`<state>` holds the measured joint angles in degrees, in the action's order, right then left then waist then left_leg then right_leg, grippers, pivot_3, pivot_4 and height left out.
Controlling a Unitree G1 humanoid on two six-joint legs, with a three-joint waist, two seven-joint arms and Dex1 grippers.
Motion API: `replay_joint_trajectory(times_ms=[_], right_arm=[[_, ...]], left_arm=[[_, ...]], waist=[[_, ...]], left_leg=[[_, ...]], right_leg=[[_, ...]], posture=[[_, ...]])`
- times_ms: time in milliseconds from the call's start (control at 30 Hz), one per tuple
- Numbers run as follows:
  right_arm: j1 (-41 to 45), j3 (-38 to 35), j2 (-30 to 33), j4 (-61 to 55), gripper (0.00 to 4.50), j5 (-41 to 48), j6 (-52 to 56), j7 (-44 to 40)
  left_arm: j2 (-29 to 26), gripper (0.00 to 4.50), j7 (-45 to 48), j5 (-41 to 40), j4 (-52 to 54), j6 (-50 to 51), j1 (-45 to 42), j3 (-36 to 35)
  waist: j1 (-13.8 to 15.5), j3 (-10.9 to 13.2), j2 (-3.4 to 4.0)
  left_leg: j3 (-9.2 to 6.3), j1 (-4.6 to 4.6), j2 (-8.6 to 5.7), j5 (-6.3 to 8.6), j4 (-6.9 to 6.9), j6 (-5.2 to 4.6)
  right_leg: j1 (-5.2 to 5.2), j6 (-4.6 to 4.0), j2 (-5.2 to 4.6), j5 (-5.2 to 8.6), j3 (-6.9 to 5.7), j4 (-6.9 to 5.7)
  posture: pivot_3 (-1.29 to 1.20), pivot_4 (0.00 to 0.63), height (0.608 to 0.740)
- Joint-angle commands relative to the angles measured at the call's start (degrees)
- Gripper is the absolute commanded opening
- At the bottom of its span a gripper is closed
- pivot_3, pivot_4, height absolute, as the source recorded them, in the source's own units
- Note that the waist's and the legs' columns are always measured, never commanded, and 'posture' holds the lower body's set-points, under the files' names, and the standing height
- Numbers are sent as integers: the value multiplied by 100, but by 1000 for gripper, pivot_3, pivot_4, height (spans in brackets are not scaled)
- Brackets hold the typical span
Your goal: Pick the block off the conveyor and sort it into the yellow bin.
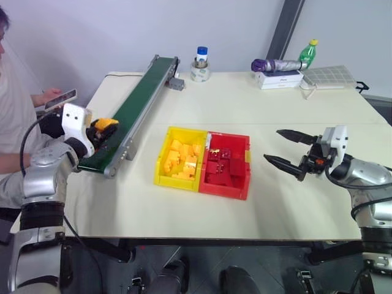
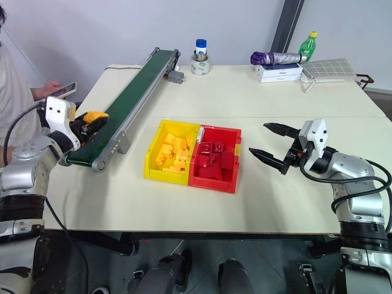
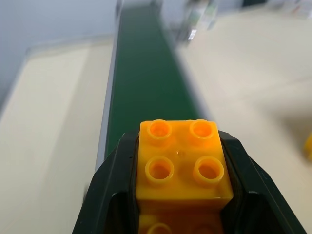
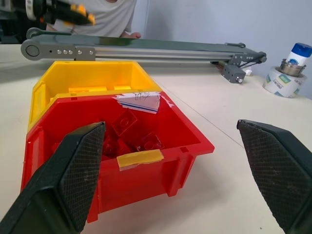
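The block point(image 3: 181, 163) is seen closest of all in the left wrist view, clamped between the two black fingers point(image 3: 112, 195) of the left gripper point(image 1: 101, 131), its four round studs turned upward. Straight ahead of that gripper the dark green belt of the conveyor point(image 3: 146, 73) is seen running away along the table point(image 1: 275, 122). In the head views the same gripper is placed over the near end of the belt, the yellow-orange brick just visible at its tip.

The right gripper point(image 1: 288, 149) is held off the table with its fingers point(image 4: 78, 161) spread wide apart and nothing between them. Just ahead of it (as its wrist view shows) the red bin point(image 4: 161, 161) is found, and the yellow bin point(image 4: 87, 73) is joined to it on the far side. A strip of yellow tape on the red bin's near rim and a scrap of paper on its back edge are shown there.

From above, the yellow bin is seen holding a heap of yellow-orange bricks point(image 1: 179, 160), and the red bin several dark red bricks point(image 1: 222, 164). A person point(image 1: 15, 110) with a phone point(image 1: 60, 99) is seated beyond the left gripper.
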<state>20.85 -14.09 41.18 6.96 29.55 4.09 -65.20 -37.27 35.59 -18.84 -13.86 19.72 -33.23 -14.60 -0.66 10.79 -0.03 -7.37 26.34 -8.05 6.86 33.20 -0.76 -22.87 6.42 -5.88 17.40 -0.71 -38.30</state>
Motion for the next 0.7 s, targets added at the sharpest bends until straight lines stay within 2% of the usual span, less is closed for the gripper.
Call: replay_joint_trajectory(times_ms=[33,133,400,567,600,633,700], right_arm=[[136,-92,29,-27,4500,21,-128,-31],[160,-83,22,29,4500,13,-168,-56],[62,-108,17,-51,4500,35,-203,-19],[-45,-183,67,-117,4500,50,-198,1],[-68,-190,67,-127,4500,48,-207,5],[-81,-197,63,-136,4500,49,-209,15],[-93,-197,59,-146,4500,47,-211,29]], left_arm=[[189,1384,737,-709,1218,150,258,204],[449,1384,1049,-941,1744,432,272,665],[1254,1384,638,-178,890,54,-316,1396],[1514,1384,641,-234,734,15,-298,1385],[1546,2421,614,-184,702,-67,-281,1386],[1592,2732,648,-223,718,-149,-257,1351],[1620,3636,674,-323,787,-110,-227,1282]], waist=[[-6,0,0],[21,0,0],[-10,0,0],[-1,0,-1],[0,0,-1],[2,0,-1],[2,0,-1]], left_leg=[[0,0,0,0,0,0],[0,0,0,0,2,0],[1,-4,1,-2,12,-3],[0,-3,0,-9,10,-14],[-1,-3,0,-10,10,-14],[-1,-3,0,-10,10,-14],[-1,-3,0,-10,12,-14]], right_leg=[[0,0,0,0,0,0],[5,-1,0,0,0,1],[9,-8,1,-3,0,-1],[6,-5,2,-5,1,0],[6,-5,2,-5,1,0],[7,-4,2,-6,1,0],[8,-1,2,-7,1,0]], posture=[[0,150,740],[0,150,740],[0,150,740],[0,150,740],[0,150,740],[0,150,740],[0,150,740]])
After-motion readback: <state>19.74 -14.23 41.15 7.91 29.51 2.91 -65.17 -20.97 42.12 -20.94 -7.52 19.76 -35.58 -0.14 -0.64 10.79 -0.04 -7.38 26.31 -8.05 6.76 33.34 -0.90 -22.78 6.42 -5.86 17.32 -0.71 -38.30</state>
